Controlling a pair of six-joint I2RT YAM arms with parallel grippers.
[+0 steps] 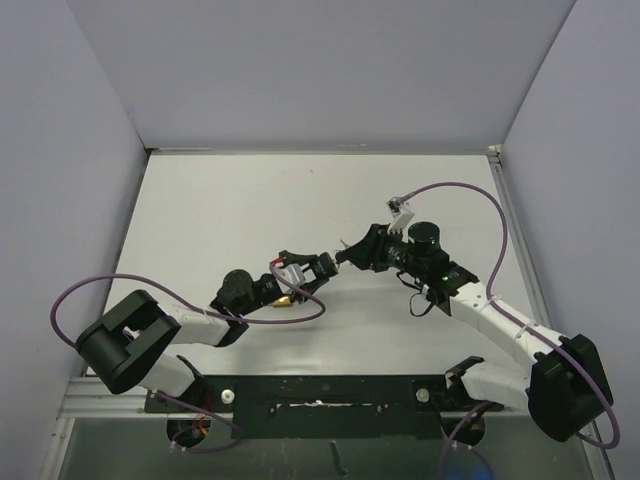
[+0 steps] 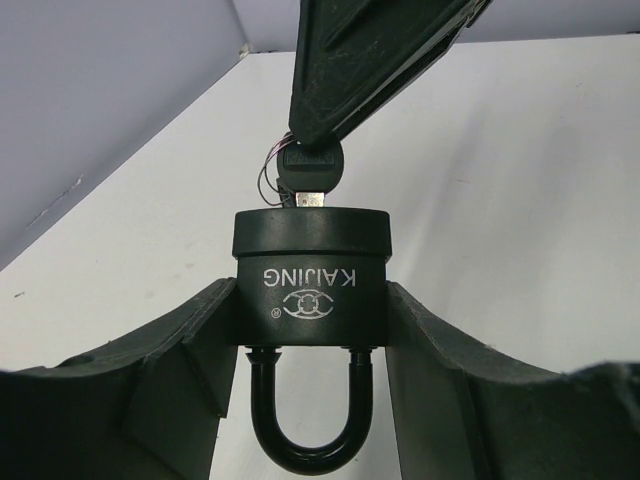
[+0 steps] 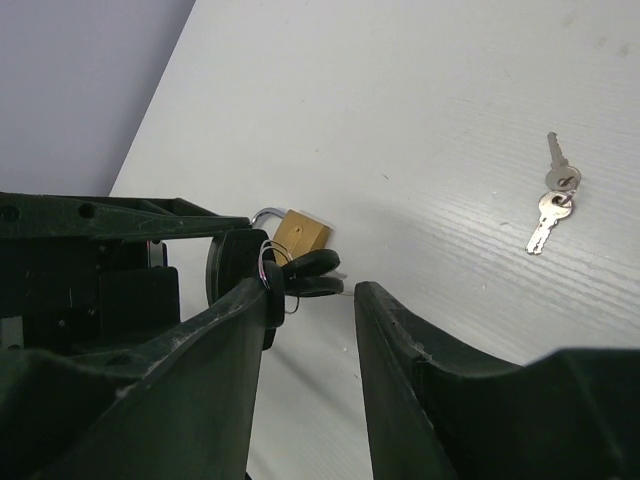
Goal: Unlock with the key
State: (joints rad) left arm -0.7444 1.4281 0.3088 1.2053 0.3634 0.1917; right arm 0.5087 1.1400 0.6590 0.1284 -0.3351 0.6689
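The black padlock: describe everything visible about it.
The black padlock has a round, matte body with white KAIJING lettering and a logo, and a glossy black U shackle, both legs in the body. The left claw clamps its sides. A black-headed key sits in its keyhole, opposite the shackle.

Bright even diffuse light, faint soft shadows on table (image 1: 250, 200), padlock (image 2: 310, 240) lettering crisp, left gripper (image 2: 310, 292) dark, near-featureless

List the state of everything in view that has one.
black padlock: shackle closed, clamped in left end effector.
key: inserted, head sticking out.
right end effector: open, at the key.
brass padlock: shackle state unclear.
spare keys: lying loose.
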